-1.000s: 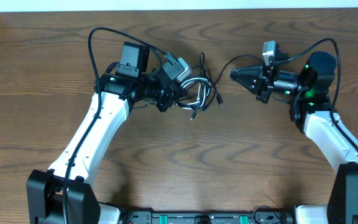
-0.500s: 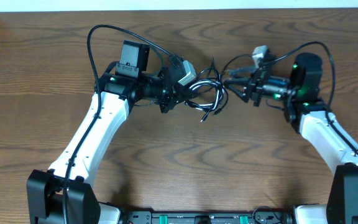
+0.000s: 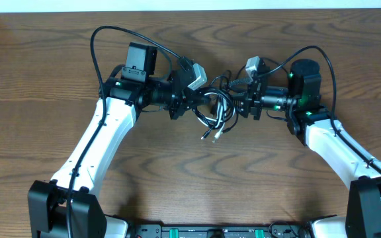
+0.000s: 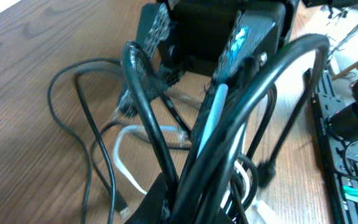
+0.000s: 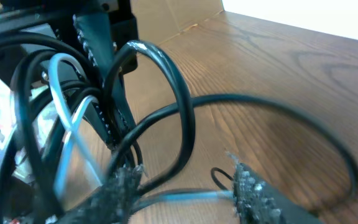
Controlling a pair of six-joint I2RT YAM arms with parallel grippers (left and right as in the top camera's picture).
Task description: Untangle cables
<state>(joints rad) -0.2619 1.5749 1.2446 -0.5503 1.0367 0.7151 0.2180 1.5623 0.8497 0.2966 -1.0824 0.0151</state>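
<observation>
Wooden table (image 3: 190, 185) seen from above, with two arms meeting over its far middle. The left gripper (image 3: 189, 100) is clenched on the cables (image 3: 217, 118), a black-and-white knot hanging between both grippers. The right gripper (image 3: 239, 104), jaws apart, straddles one pale strand. It should close on that strand alone, then draw away gently. Only the right wrist view shows the strand between the jaws.

Both my arms reach in toward the middle, tips close together. My left gripper (image 3: 196, 106) is squeezed tight on the cables (image 3: 218, 119). My right gripper (image 3: 239, 104) has its fingers apart.
</observation>
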